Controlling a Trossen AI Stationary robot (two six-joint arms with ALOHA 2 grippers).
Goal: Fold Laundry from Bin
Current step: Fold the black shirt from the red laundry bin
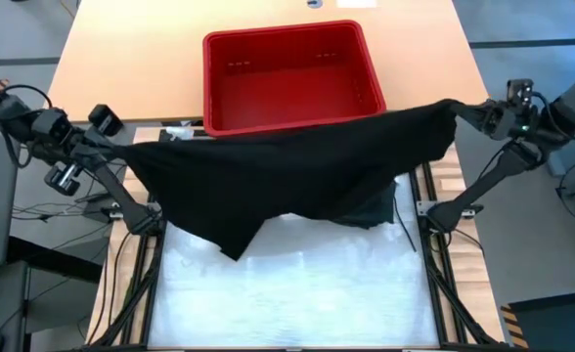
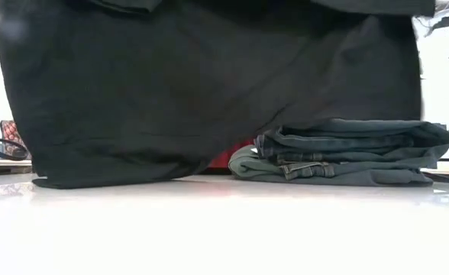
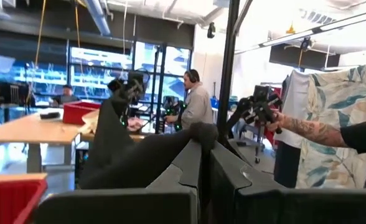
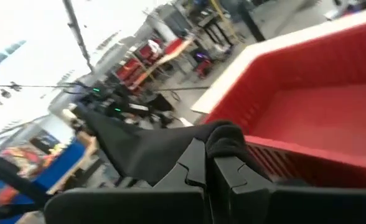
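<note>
Overhead, both grippers (image 1: 143,154) (image 1: 451,110) clamp a black garment (image 1: 287,171) stretched above the white mat (image 1: 297,288), beside the red bin (image 1: 289,78)

Even overhead light fills the high view, with glare washing out the white sheet (image 1: 297,284) at the lower centre. In the low view the bright background blows out at both edges. The right wrist view is motion-blurred, its upper left overexposed; bright windows backlight the left wrist view.

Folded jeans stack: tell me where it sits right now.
In the low view, the folded jeans stack rests on the white table surface, right of centre, in front of the hanging black garment. From above, it peeks out under that garment's right side.
</note>
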